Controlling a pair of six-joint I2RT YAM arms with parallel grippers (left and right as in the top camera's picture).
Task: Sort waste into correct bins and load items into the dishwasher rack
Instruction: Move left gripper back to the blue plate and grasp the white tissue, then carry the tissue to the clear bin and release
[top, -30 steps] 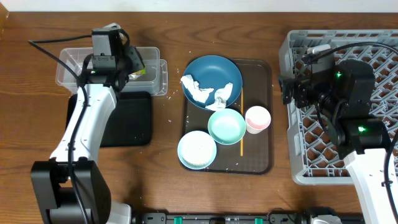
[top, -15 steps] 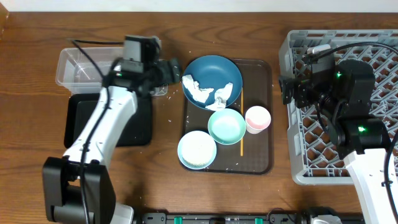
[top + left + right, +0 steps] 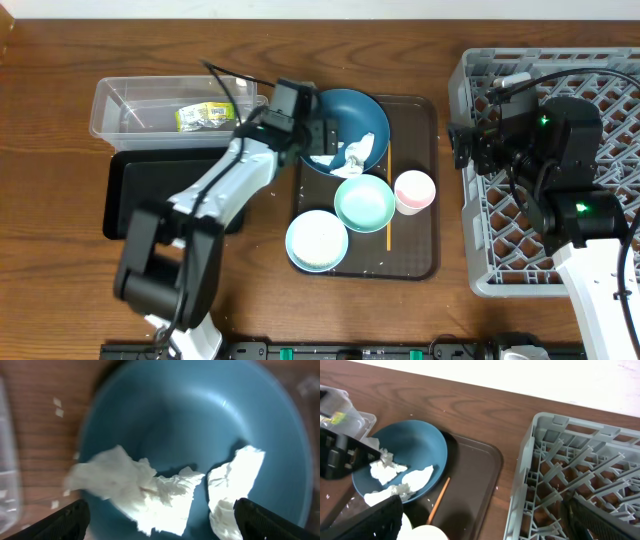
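Observation:
My left gripper (image 3: 162, 522) hangs open just over the dark-blue dish (image 3: 190, 420), its fingers either side of two crumpled white tissues (image 3: 135, 490). Seen from overhead, this gripper (image 3: 318, 135) is at the dish's left rim. The yellow-green wrapper (image 3: 205, 116) lies in the clear tub (image 3: 110, 122). The black tray (image 3: 150, 190) sits in front of the tub. My right gripper (image 3: 485, 530) is open and empty, hovering at the left edge of the grey rack (image 3: 530, 475). A mint-green bowl (image 3: 364, 203), white bowl (image 3: 317, 240), pink-white cup (image 3: 413, 190) and yellow-orange stick (image 3: 388, 215) rest nearby.
The dish, bowls, cup and stick all sit on a brown serving tray (image 3: 425, 250). Loose white rice grains (image 3: 270, 160) speckle the wood between the tub and the tray. My right arm (image 3: 545, 150) is above the rack (image 3: 475, 260).
My left arm swung right from the clear tub to the blue dish. Its gripper opened and the wrapper now lies in the tub. The right arm stayed still.

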